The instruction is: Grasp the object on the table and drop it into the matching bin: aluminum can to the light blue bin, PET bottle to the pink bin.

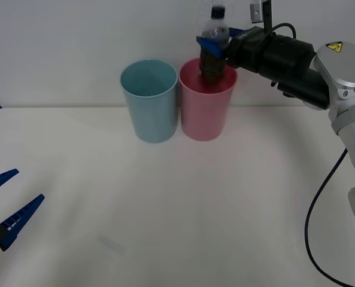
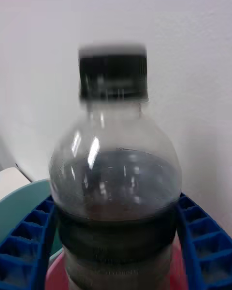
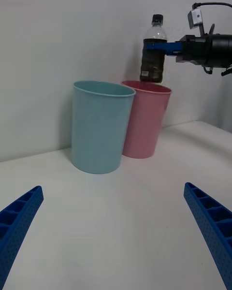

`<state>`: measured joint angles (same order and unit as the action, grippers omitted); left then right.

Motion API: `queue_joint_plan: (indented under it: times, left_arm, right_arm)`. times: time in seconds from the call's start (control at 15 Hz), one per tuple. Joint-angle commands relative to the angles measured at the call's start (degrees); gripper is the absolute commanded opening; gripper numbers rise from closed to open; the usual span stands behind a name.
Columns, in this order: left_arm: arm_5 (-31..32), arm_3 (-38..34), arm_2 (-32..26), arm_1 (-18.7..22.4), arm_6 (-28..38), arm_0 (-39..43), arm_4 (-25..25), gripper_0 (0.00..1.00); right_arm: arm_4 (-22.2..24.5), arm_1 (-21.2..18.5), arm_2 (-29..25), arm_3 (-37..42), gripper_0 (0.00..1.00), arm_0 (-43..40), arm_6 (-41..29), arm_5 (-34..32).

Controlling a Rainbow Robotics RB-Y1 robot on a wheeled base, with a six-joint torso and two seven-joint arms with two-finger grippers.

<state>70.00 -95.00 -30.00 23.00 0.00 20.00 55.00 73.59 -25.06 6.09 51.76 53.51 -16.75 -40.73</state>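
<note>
— Blue ribbed fingers (image 2: 29,241) sit closest, one on each side of the PET bottle (image 2: 116,193). Are they clamped on it?

— No longer. The right gripper (image 1: 216,43) is opening, its fingers letting go of the bottle's sides, around the band just below the shoulder. Bottle stands upright, black cap (image 2: 113,76) on top, dark brown liquid filling it to about the shoulder.

— Where is the bottle relative to the bins?

— In the air directly over the mouth of the pink bin (image 1: 206,107). In the front view its lower part overlaps the bin's rim; from the left wrist view the base (image 3: 152,77) looks to be just above the rim, not touching it.

— And the other bin?

— The light blue bin (image 1: 149,100) stands right beside the pink one, on the robot's left of it, the two about touching at the sides. Both are upright near the far edge of the table (image 1: 177,215), roughly at its middle.

— What about the other arm?

— The left gripper (image 1: 6,206) is parked over the table's near left corner, fingers spread wide apart, holding nothing, well apart from the bins.

— The right arm?

— It reaches in from the right side, its black forearm (image 1: 279,57) level above the table's far edge.
</note>
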Motion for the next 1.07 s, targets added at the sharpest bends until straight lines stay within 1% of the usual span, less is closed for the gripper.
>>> queue_joint_plan:
  times: [0.07,0.2,0.53,0.67,0.87,1.07]
  left_arm:
    - [0.0,0.0,0.0,0.0,0.0,0.0,0.0,1.0]
    - [0.0,0.0,0.0,0.0,0.0,0.0,0.0,1.0]
    - [0.0,0.0,0.0,0.0,0.0,0.0,0.0,1.0]
    - [0.0,0.0,0.0,0.0,0.0,0.0,0.0,1.0]
    - [0.0,0.0,0.0,0.0,0.0,0.0,0.0,1.0]
    - [0.0,0.0,0.0,0.0,0.0,0.0,0.0,1.0]
  right_arm:
    - [-1.5,-0.3,0.0,0.0,1.0,-0.5,0.6,-0.8]
    - [-2.8,-0.8,0.0,1.4,1.0,-2.2,1.3,-1.5]
    - [-4.2,-2.9,-0.9,13.1,1.0,-11.2,1.3,-1.5]
    - [-4.9,-3.8,-2.3,19.2,1.0,-16.3,1.2,-2.0]
    - [-6.9,-5.3,-3.6,25.8,1.0,-22.9,1.4,-3.0]
    - [-7.3,-6.3,-5.6,32.6,1.0,-30.2,1.6,-3.2]
